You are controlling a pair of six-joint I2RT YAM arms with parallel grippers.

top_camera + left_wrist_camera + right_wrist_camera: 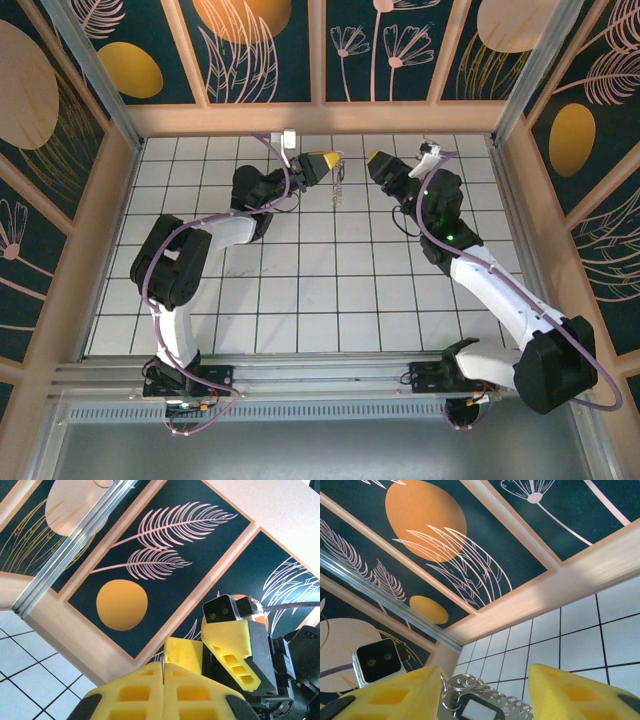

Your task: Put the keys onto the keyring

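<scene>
1. Nearest, at the bottom of the top view, my two arms are rising from their bases and reaching up the frame over the white tiled table [300, 300].
2. My left gripper [326, 160] is sitting in the upper middle of that view, just left of centre. Its jaws are clenched. At the bottom centre of the left wrist view the yellow pads [135, 695] are pressing together, with only a thin seam between them.
3. The keyring [338, 186] is dangling from that left tip as a thin, pale strand over the tiles, so I am grasping it with my left jaws.
4. My right gripper [377, 160] is facing the left one from just right of centre, near it but apart from it and from the keyring. Its jaws are standing released and pinching nothing.
5. In the right wrist view my yellow fingers [390, 697] are sitting in the lower corners with a wide gap between them. Silvery rings and chain links are showing through it at the bottom centre, with a small black-rimmed piece [475, 710] among them. I cannot tell whether that piece is a key.
6. Farthest, the dark wall panels [260, 50] with orange discs and pale leaves are running along the top.
</scene>
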